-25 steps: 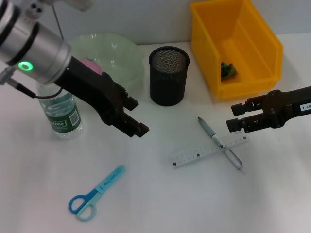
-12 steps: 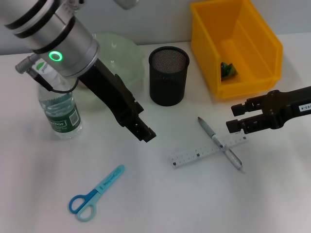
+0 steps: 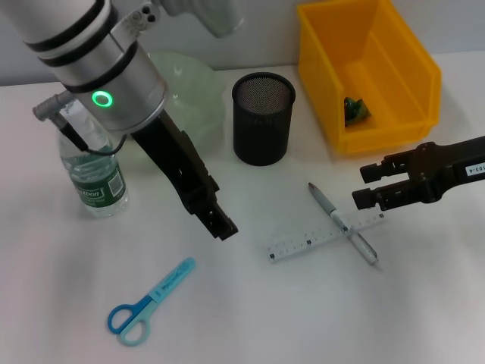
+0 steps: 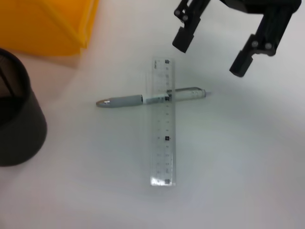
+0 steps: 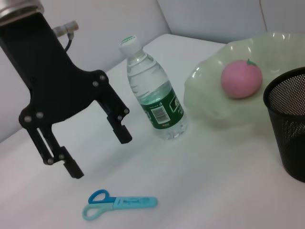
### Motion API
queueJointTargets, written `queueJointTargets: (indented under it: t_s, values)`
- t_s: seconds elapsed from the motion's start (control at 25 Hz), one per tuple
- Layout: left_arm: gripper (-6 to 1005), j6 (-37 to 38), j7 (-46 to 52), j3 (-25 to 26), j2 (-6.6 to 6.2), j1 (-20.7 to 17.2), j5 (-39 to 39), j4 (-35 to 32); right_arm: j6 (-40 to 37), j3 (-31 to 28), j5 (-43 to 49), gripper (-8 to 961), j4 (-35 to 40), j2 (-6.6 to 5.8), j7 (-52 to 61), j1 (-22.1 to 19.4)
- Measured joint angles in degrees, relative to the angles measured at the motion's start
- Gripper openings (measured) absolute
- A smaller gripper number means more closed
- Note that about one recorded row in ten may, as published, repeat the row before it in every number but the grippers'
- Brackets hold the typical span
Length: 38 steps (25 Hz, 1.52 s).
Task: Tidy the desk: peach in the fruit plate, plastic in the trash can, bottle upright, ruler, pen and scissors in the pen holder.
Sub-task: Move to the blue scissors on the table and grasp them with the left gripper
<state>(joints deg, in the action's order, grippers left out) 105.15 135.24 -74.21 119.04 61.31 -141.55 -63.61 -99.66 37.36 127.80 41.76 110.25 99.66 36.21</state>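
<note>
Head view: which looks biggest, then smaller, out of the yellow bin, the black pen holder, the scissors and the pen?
1. yellow bin
2. pen holder
3. scissors and pen: similar in length, too close to rank; the scissors look wider at the handles.

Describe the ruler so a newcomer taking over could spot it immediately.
Start at the yellow bin on the desk's far right, then come toward the robot past the black mesh pen holder. The ruler lies flat below it, under the right gripper. It is clear with printed marks, crossed by a grey pen.
</note>
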Motion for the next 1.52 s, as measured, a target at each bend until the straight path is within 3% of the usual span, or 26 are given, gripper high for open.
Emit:
queueJointTargets:
  t_s: [0.32, 0.6, 1.52]
  values:
    - [739, 0.13, 0.79, -3.07, 0.06, 0.32, -0.10, 0.85, -0.48, 0.00, 0.00, 725, 0.04, 0.35, 0.13, -0.22]
    - [739, -1.27, 3.61, -3.35, 0.06, 0.96, -3.85, 4.34, -0.02, 0.00, 0.08, 725, -0.16, 0.52, 0.32, -0.46]
    - [738, -7.03, 6.75, -4.46, 0.05, 0.44, -6.09, 12.08, 2.99, 0.66, 1.14, 725, -4.64, 0.82, 1.04, -0.51]
